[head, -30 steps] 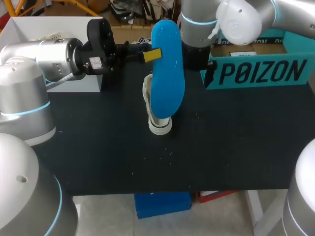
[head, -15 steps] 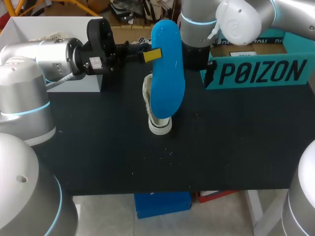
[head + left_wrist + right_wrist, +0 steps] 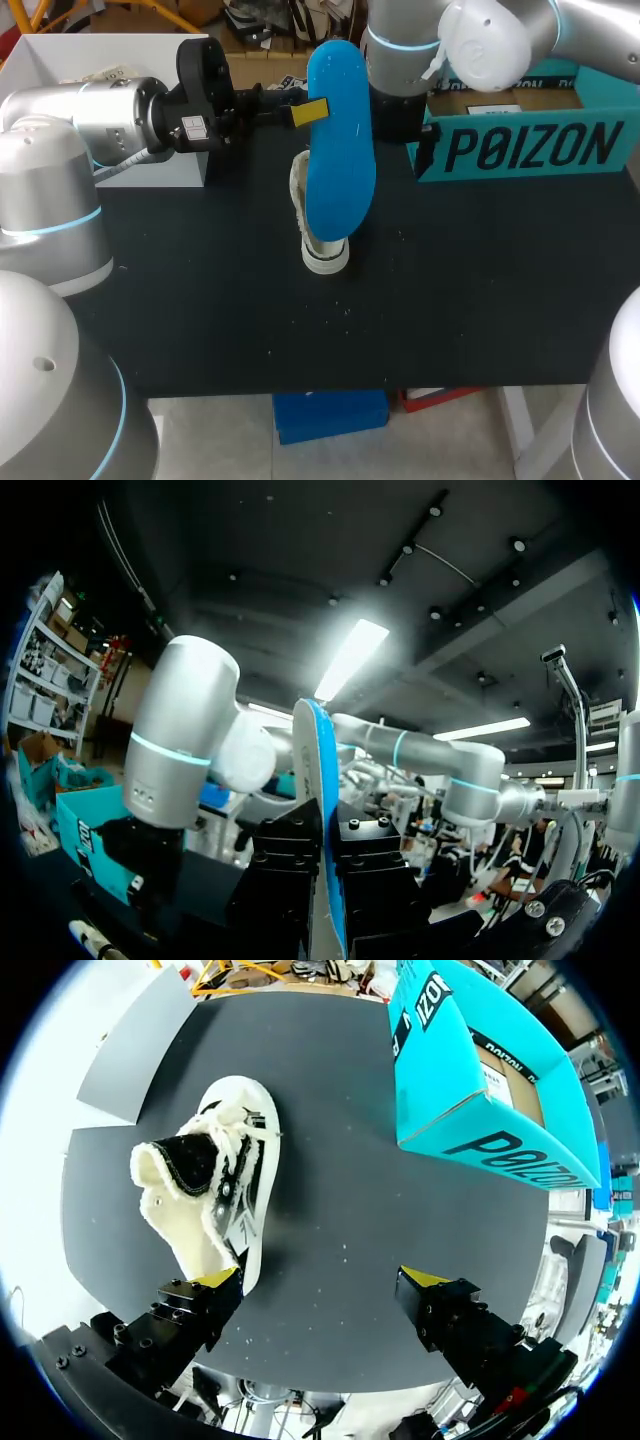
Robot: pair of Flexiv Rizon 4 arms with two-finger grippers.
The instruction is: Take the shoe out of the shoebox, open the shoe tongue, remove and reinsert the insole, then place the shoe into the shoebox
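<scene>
Where the head view looks down, the left claw point(image 3: 303, 112) pinches the insole point(image 3: 340, 150) — blue, held upright above the shoe point(image 3: 318, 245) on the black desk point(image 3: 450, 300); teal shoebox point(image 3: 530, 150) at the far right edge.
Left wrist view: insole edge-on, gripped from both sides.
Right wrist view — right claw point(image 3: 320, 1280) spread wide above the desk; shoe just beside one fingertip, shoebox well ahead.

left hand point(image 3: 311, 112) level, pointing sideways, pinching insole point(image 3: 340, 160); right hand point(image 3: 322, 1278) pointing down, fingers point(image 3: 218, 1279) spread wide.

One each: shoe point(image 3: 212, 1188), insole point(image 3: 340, 150), shoebox point(image 3: 530, 150), white box point(image 3: 45, 65).
</scene>
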